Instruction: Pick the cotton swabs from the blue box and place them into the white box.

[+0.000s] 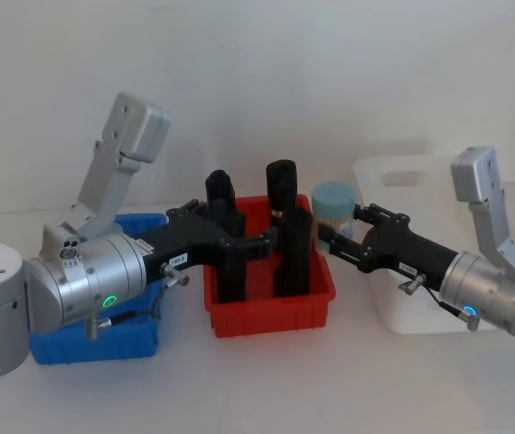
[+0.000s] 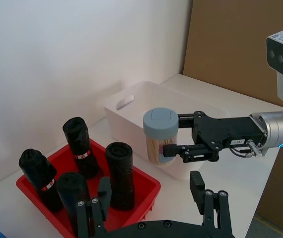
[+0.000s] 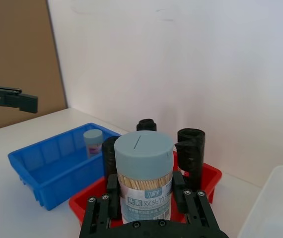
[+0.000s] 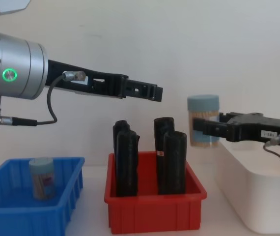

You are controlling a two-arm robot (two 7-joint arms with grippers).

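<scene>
My right gripper [image 1: 328,237] is shut on a cotton swabs jar [image 1: 334,206] with a pale blue-grey lid, holding it upright in the air between the red bin and the white box [image 1: 402,172]. The chest view shows this jar [image 4: 203,120] just left of the white box [image 4: 258,196] and above its rim. Another cotton swabs jar [image 4: 42,178] stands in the blue box [image 4: 12,216], also seen in the right wrist view as a small jar [image 3: 93,141]. My left gripper [image 1: 259,237] hovers open and empty over the red bin.
A red bin [image 1: 271,312] with several tall black cylinders [image 4: 172,162] sits between the blue box [image 1: 95,348] and the white box. A white wall runs close behind. Bare table lies in front of the bins.
</scene>
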